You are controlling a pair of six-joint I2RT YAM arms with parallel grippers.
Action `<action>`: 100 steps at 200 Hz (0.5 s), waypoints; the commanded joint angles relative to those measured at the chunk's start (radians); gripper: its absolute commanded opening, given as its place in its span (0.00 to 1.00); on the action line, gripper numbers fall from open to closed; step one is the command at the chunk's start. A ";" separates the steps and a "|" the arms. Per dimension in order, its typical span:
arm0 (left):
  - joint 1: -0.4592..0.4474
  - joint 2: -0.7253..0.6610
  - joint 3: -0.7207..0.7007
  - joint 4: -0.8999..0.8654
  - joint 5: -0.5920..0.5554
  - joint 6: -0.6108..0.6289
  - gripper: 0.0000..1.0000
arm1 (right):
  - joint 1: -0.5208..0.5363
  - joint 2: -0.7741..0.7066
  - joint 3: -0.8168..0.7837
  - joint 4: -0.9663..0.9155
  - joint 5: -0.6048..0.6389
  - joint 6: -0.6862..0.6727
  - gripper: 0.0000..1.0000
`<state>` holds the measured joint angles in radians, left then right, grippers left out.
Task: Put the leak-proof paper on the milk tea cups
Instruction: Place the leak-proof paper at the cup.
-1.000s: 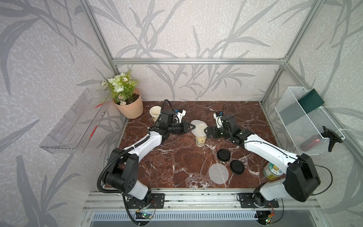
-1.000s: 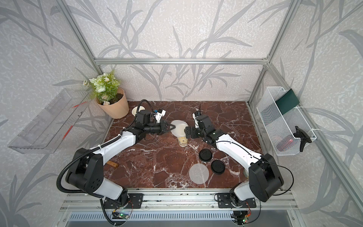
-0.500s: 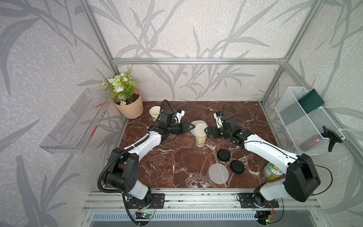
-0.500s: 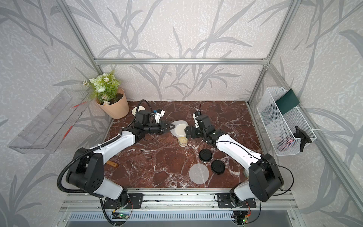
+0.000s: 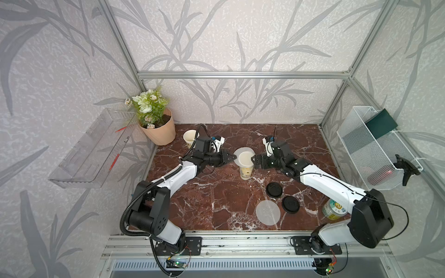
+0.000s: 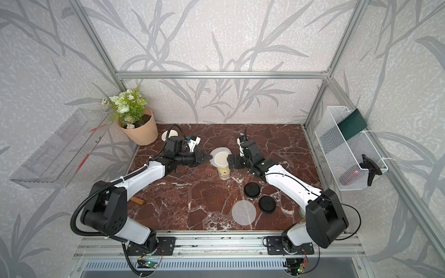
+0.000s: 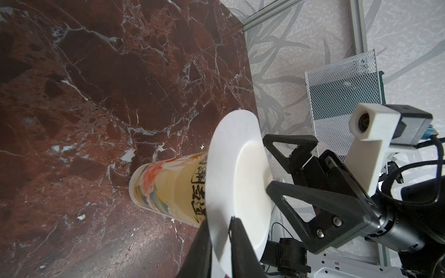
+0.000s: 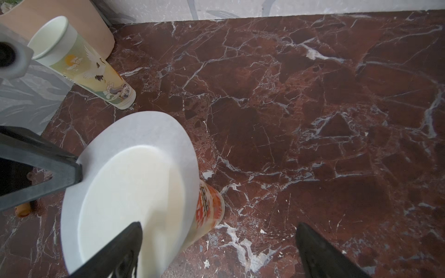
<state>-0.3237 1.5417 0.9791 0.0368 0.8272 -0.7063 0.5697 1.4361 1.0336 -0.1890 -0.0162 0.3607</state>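
A milk tea cup (image 5: 246, 172) (image 6: 224, 173) stands mid-table. A round sheet of leak-proof paper (image 5: 240, 151) (image 6: 218, 152) (image 7: 231, 156) (image 8: 144, 134) lies over its mouth, off-centre toward the back left, and the mouth shows through it. My left gripper (image 5: 233, 157) (image 6: 210, 157) (image 7: 220, 221) is shut on the paper's edge. My right gripper (image 5: 254, 160) (image 6: 228, 161) (image 8: 219, 226) is open at the cup's right side, with one finger over the rim. A second cup (image 5: 190, 138) (image 8: 79, 62) stands uncovered at the back left. A second paper disc (image 5: 268, 213) (image 6: 244, 212) lies flat near the front.
Two black lids (image 5: 274, 190) (image 5: 291, 204) lie right of centre. A peach flower pot (image 5: 160, 130) fills the back left corner. A printed can (image 5: 333, 209) stands by the right arm's base. A wire basket (image 5: 375, 154) hangs on the right wall, a clear shelf (image 5: 91, 149) on the left.
My left gripper has shifted slightly left, and the paper over the cup's mouth has hardly moved. The right arm has hardly moved.
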 commanded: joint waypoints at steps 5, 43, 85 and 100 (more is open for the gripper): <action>0.004 -0.014 -0.003 0.008 0.008 0.013 0.11 | 0.001 -0.043 0.014 -0.001 0.003 -0.014 0.99; 0.001 -0.006 0.002 0.006 0.009 0.010 0.10 | 0.001 -0.054 0.014 0.003 0.004 -0.014 0.99; -0.012 -0.004 0.010 0.011 0.018 0.007 0.07 | -0.002 -0.044 0.008 0.005 0.007 -0.011 0.99; -0.017 -0.002 0.012 0.012 0.023 0.007 0.06 | -0.005 -0.045 0.002 0.011 0.007 -0.009 0.99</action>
<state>-0.3302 1.5417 0.9791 0.0376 0.8318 -0.7071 0.5694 1.4075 1.0336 -0.1875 -0.0166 0.3607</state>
